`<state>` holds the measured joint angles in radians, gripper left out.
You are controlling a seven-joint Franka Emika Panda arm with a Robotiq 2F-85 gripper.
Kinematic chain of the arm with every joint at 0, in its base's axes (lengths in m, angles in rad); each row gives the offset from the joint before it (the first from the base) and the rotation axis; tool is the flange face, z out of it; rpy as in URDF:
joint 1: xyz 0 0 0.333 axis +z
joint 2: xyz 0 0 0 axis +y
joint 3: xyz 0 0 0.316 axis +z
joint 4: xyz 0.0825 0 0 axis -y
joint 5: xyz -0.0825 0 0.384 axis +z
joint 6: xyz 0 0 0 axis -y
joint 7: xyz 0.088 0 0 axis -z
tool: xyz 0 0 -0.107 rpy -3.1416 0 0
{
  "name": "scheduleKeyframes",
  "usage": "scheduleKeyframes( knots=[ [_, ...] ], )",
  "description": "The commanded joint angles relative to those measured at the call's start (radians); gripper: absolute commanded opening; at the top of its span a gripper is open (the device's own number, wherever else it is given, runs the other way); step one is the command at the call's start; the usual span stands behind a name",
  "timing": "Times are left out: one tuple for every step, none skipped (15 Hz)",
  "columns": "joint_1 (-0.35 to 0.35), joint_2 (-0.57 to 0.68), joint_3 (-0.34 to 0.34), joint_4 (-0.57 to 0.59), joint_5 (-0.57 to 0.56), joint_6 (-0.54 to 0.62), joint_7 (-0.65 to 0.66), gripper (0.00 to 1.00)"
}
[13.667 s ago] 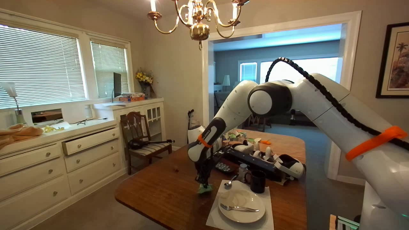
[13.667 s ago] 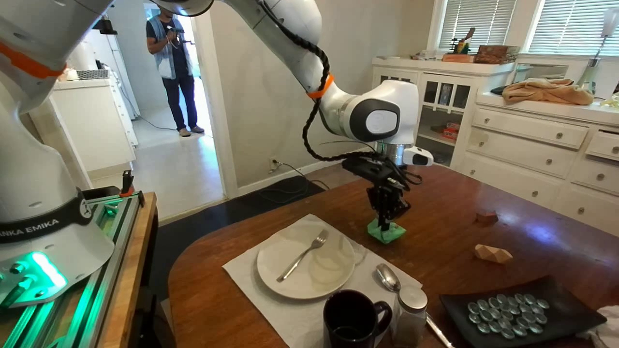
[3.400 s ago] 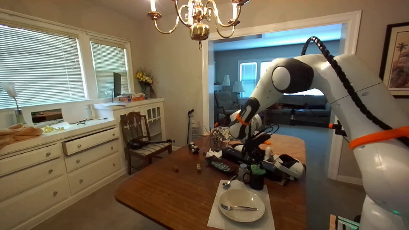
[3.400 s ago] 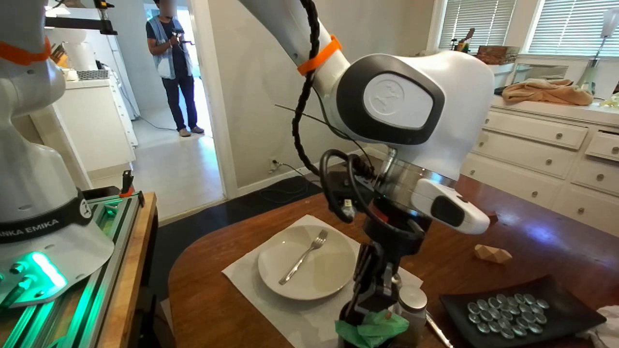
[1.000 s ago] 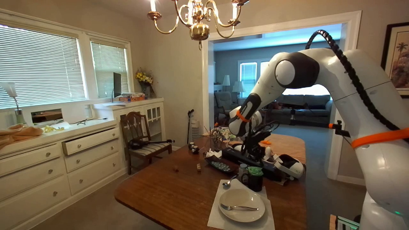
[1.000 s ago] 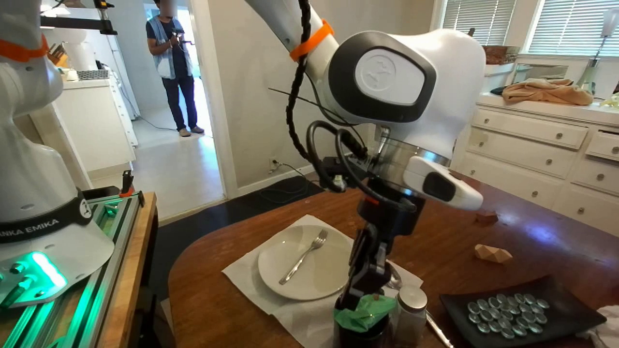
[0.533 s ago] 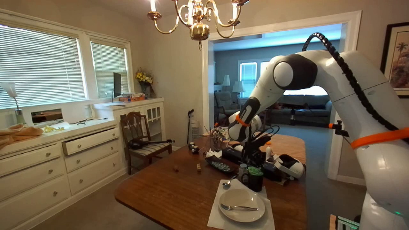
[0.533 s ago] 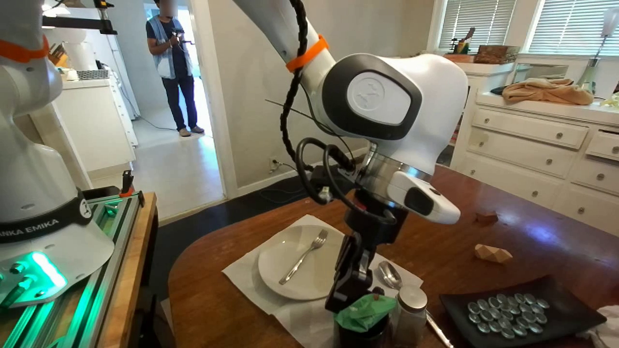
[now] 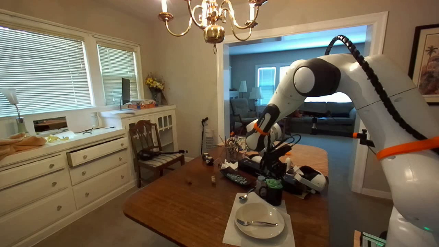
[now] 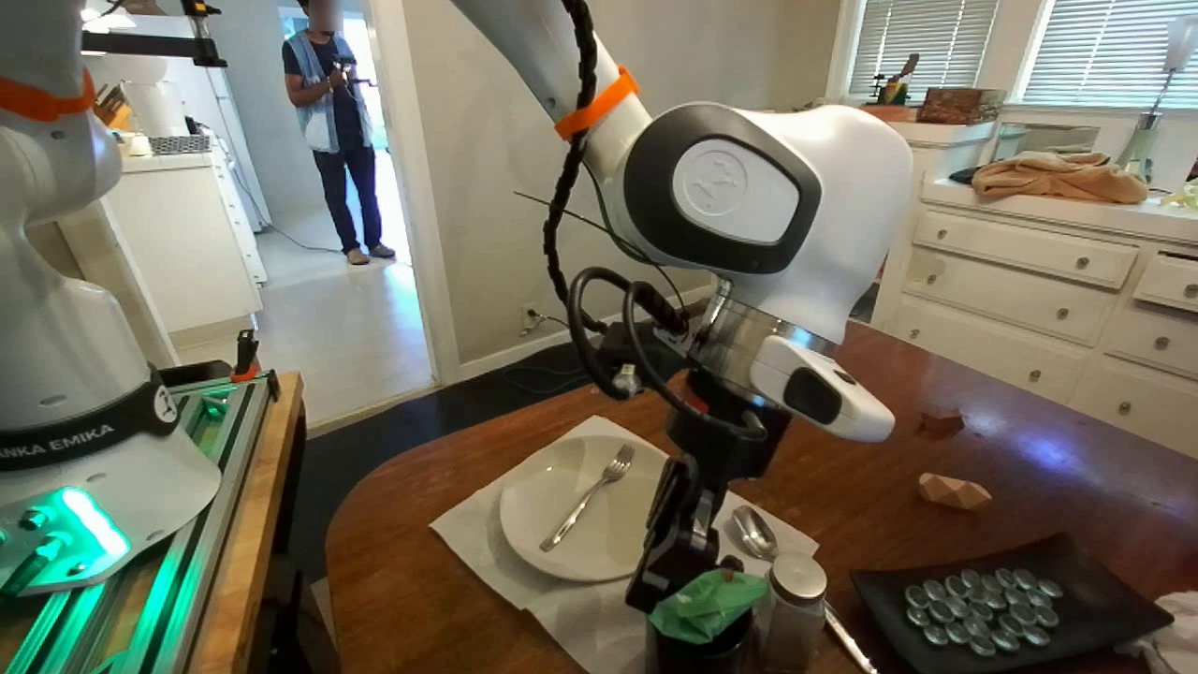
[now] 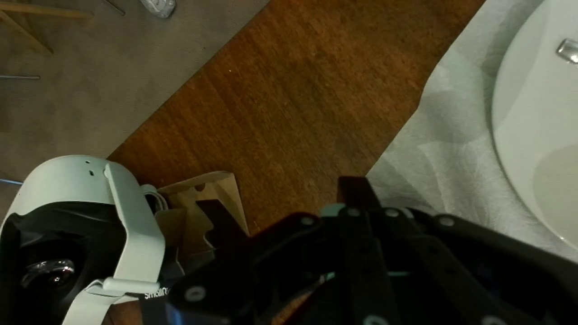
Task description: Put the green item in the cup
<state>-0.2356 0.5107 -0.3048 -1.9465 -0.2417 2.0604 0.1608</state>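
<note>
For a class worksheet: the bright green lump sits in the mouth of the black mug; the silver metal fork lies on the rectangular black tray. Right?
No: in both exterior views the fork lies on the round white plate. The lump and mug are as you say.

I'm facing a wooden dining table (image 9: 181, 204), with a lit brass chandelier (image 9: 214, 34) hanging higher than it. Near the table stands a striped-seat wooden chair (image 9: 158, 162); farther from the table, white blinds (image 9: 41, 72) hang lowered.
</note>
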Motion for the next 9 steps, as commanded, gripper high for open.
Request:
scheduleKeyframes(
  knots=[
    [-0.007,0.012,0.007,0.017,0.008,-0.009,0.008,0.00],
    [-0.008,0.021,0.008,0.029,0.013,-0.007,0.012,0.00],
    [-0.007,0.028,0.008,0.041,0.013,-0.005,0.017,0.00],
    [-0.007,0.034,0.008,0.053,0.016,-0.001,0.023,0.00],
    [-0.007,0.041,0.009,0.067,0.018,-0.001,0.028,0.00],
    [-0.005,0.048,0.008,0.079,0.015,0.002,0.036,0.00],
    [-0.007,0.057,0.009,0.091,0.018,-0.002,0.037,0.00],
    [-0.007,0.066,0.009,0.103,0.017,0.001,0.043,0.00],
    [-0.007,0.073,0.009,0.114,0.018,-0.001,0.048,0.00]
  ],
)
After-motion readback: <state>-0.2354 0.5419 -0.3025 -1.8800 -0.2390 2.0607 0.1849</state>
